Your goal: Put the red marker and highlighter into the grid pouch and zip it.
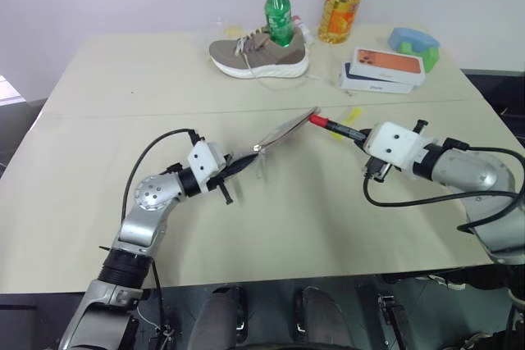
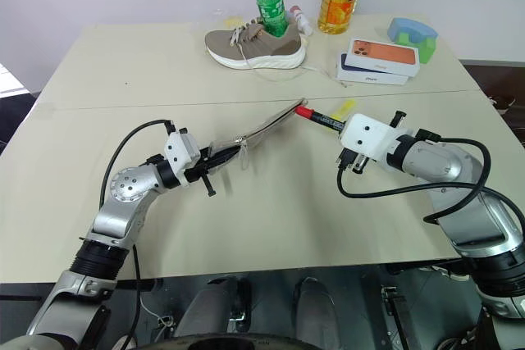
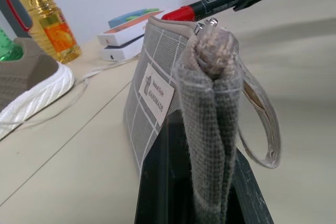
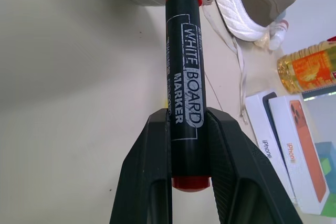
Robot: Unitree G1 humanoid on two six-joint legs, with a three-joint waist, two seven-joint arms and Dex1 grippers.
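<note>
Feeding the red marker [image 4: 185, 77], clamped in the right pincer [image 4: 186, 145], toward the grid pouch [image 3: 157, 93] gripped by the closed left pincer [image 3: 202, 182]; next, slide its tip inside the mouth just ahead

The right gripper [image 4: 186, 145], black-fingered, is clamping the red marker [image 4: 185, 77], which is showing a black middle band with white lettering; at its red tip, the grid pouch [image 3: 157, 93] is hanging grey with white grid lines in the black left gripper [image 3: 199, 192]; beyond, the highlighter [image 2: 344, 107] is lying yellow.
</note>
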